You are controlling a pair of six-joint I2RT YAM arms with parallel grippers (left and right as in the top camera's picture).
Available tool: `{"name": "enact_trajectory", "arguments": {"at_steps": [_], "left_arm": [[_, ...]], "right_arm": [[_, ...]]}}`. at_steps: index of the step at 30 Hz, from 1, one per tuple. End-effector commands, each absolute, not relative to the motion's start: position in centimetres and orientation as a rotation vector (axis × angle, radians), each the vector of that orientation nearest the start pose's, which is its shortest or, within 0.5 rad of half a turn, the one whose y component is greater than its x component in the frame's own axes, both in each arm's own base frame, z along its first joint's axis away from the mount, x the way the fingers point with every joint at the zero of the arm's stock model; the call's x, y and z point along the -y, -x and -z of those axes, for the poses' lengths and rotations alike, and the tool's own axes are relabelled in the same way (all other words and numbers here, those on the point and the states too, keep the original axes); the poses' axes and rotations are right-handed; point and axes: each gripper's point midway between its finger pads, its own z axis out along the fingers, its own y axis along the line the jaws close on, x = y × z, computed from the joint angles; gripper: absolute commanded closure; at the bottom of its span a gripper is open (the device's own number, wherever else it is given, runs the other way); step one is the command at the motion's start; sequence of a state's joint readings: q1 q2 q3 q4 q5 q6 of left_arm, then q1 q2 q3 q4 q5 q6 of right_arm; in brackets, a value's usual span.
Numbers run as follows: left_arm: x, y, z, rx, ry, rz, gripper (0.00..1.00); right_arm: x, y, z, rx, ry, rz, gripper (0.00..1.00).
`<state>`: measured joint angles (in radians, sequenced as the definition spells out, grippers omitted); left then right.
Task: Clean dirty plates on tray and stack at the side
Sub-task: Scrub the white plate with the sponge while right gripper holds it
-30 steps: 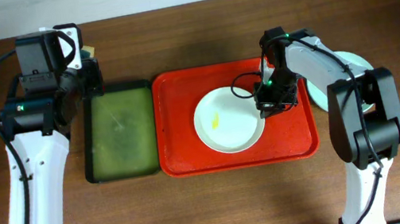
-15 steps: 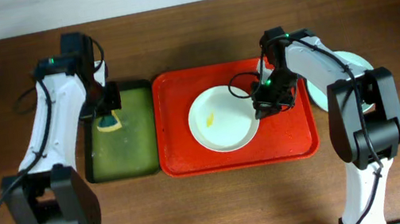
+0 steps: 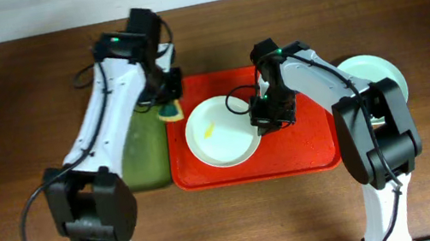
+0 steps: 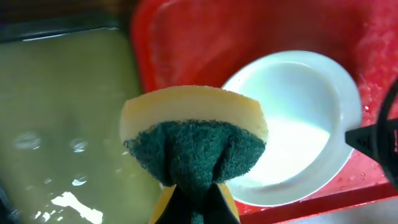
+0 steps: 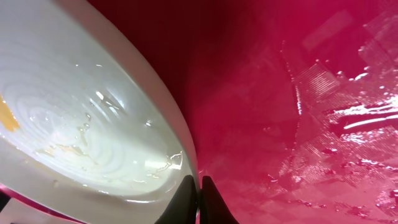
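Note:
A white plate [image 3: 219, 133] with a yellow smear [image 3: 209, 128] lies in the left half of the red tray [image 3: 305, 145]. My right gripper [image 3: 261, 118] is shut on the plate's right rim; the right wrist view shows its fingers [image 5: 199, 190] pinching the rim of the wet plate [image 5: 81, 124]. My left gripper [image 3: 167, 100] is shut on a yellow sponge with a green scouring pad [image 4: 193, 140]. It holds the sponge [image 3: 169, 112] over the tray's left rim, just left of the plate [image 4: 298, 118]. A pale mint plate [image 3: 381, 73] sits on the table right of the tray.
A dark green tray [image 3: 141, 154] holding yellowish liquid [image 4: 62, 112] lies against the red tray's left side, partly under my left arm. The right arm covers part of the mint plate. The red tray's floor [image 5: 298, 93] is wet.
My left arm has swung right from the green tray to the red tray's left rim, carrying the sponge. My right gripper has dragged the white plate leftward across the tray.

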<state>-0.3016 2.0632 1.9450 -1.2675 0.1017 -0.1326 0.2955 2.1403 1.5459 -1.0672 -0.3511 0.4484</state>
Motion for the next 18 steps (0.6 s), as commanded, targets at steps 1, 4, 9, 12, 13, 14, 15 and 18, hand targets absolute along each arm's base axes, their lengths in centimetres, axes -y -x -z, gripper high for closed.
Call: {"name": "enact_trajectory", "arguments": {"at_steps": [1, 4, 9, 12, 13, 14, 15, 18], "left_arm": [[18.2, -41.5, -11.9, -2.965, -0.354, 0.225, 1.00], [20.4, -41.3, -8.8, -3.000, -0.425, 0.216, 1.00], [20.3, -41.8, -5.8, -3.020, -0.448, 0.105, 1.00], [20.4, -41.2, -3.8, -3.063, -0.466, 0.086, 1.00], [20.6, -41.0, -3.4, -3.065, -0.473, 0.085, 1.00], [20.9, -40.6, -2.9, -3.068, -0.488, 0.083, 1.00], [21.2, -40.2, -2.4, -3.073, -0.506, 0.080, 1.00], [22.8, -38.7, -0.4, -3.063, -0.576, 0.075, 1.00]], "right_arm": [[-16.0, -34.6, -1.2, -3.287, -0.180, -0.412, 0.96], [-16.0, -34.6, -1.2, -3.287, -0.178, -0.414, 0.96], [-16.0, -34.7, -1.2, -3.286, -0.178, -0.413, 0.96], [-16.1, -34.7, -1.1, -3.283, -0.177, -0.415, 0.96], [-16.1, -34.7, -1.1, -3.282, -0.177, -0.416, 0.96], [-16.1, -34.7, -1.1, -3.282, -0.177, -0.416, 0.96], [-16.1, -34.7, -1.1, -3.282, -0.177, -0.416, 0.96], [-16.1, -34.7, -1.1, -3.283, -0.177, -0.416, 0.96]]}}
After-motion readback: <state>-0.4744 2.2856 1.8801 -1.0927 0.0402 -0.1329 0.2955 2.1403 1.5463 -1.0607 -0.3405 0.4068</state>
